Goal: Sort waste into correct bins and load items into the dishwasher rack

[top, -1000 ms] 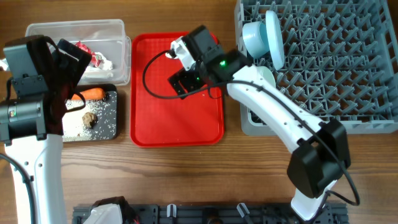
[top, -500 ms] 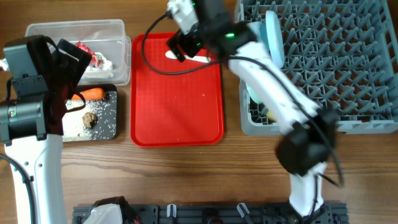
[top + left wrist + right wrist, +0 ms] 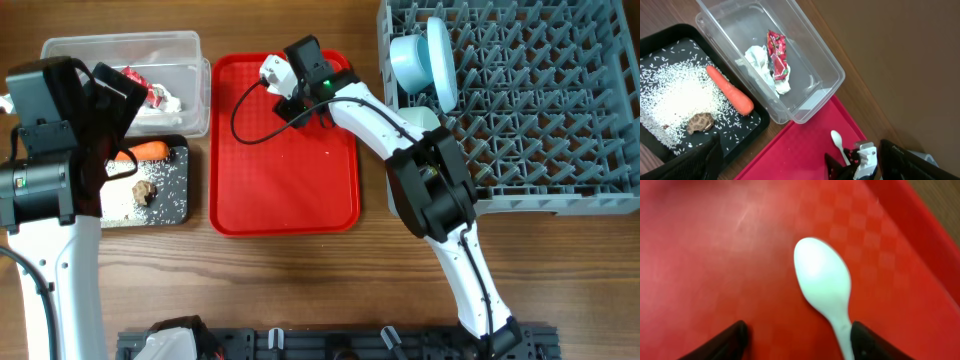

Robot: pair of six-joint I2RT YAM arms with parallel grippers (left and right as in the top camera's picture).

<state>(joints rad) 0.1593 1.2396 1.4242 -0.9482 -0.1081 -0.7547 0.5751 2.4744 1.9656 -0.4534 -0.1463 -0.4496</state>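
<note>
**Overhead and wrist views.** The right gripper [image 3: 800,332] hangs low over the 12 o'clock end of the red tray [image 3: 285,185]. Its fingers [image 3: 732,340] stand partly apart, one on each side of the handle of the spoon [image 3: 825,280].

- **Spoon:** it lies flat on the red tray, bowl pointing away from the gripper. The handle runs just beside the finger at 5 o'clock, and contact cannot be told. A clear gap shows on the other side. From overhead the gripper hides the spoon.
- **Left gripper [image 3: 800,150]:** it is spread wide and holds nothing, above the tub [image 3: 835,75] and black tray [image 3: 752,127] at the 9 o'clock side of the table [image 3: 300,290].
- **Tub:** it holds the wrapper [image 3: 777,52] resting against the tissue [image 3: 762,62].
- **Black tray:** it lies just beside the tub, at its 6 o'clock when seen from overhead. It carries the carrot [image 3: 730,90], scattered rice [image 3: 675,95] and, near the carrot, the lump [image 3: 700,122].
- **Rack [image 3: 520,100]:** it sits at 3 o'clock of the red tray, with a plate [image 3: 440,62] upright in its 10 o'clock corner.
</note>
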